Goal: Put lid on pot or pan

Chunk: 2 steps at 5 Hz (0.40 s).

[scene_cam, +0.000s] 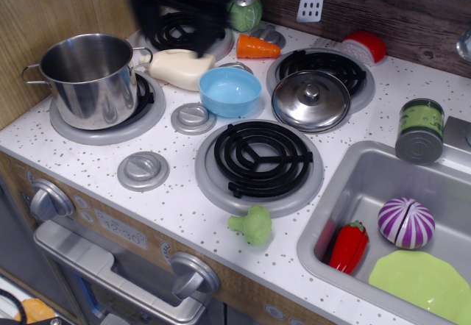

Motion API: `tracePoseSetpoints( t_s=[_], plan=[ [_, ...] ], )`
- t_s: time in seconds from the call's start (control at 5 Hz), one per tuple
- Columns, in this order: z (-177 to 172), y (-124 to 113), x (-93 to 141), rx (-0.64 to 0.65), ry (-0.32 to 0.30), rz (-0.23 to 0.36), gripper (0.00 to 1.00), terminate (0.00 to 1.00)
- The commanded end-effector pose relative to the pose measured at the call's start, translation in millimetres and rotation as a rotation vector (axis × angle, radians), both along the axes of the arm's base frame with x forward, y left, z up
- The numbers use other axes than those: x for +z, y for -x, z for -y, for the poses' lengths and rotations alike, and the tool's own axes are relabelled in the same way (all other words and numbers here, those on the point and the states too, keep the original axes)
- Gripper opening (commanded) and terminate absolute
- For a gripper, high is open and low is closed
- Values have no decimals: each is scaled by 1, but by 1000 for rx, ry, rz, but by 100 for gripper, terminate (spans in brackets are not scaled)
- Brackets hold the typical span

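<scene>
The shiny steel pot (88, 79) with two loop handles stands empty and uncovered on the front left burner. The round steel lid (311, 101) with a small centre knob lies on the front edge of the back right burner, right of the light blue bowl (230, 90). My gripper (180, 5) is a dark, motion-blurred shape high over the back left burner, between the pot and the lid, touching neither. The blur hides its fingers, so open or shut does not show.
A cream bottle (182, 68), a carrot (257, 46) and a green cabbage (244, 15) lie behind the bowl. Grey discs (193, 117) (143, 170) lie on the counter. A green can (420, 130) lies by the sink (368, 193), which holds toy vegetables. Broccoli (251, 225) lies at the front.
</scene>
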<state>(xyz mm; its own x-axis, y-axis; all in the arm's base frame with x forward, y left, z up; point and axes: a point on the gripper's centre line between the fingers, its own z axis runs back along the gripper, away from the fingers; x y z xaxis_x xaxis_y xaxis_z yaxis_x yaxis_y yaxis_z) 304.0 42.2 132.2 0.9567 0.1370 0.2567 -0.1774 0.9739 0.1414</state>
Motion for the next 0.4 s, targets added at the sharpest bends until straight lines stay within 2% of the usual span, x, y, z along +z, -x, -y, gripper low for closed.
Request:
tracePoseSetpoints(
  t_s=[0.0, 0.2],
  plan=[
    [43, -32, -20, -37, 7, 137, 100, 0],
    [60, -65, -38, -104, -14, 171, 100, 0]
  ],
)
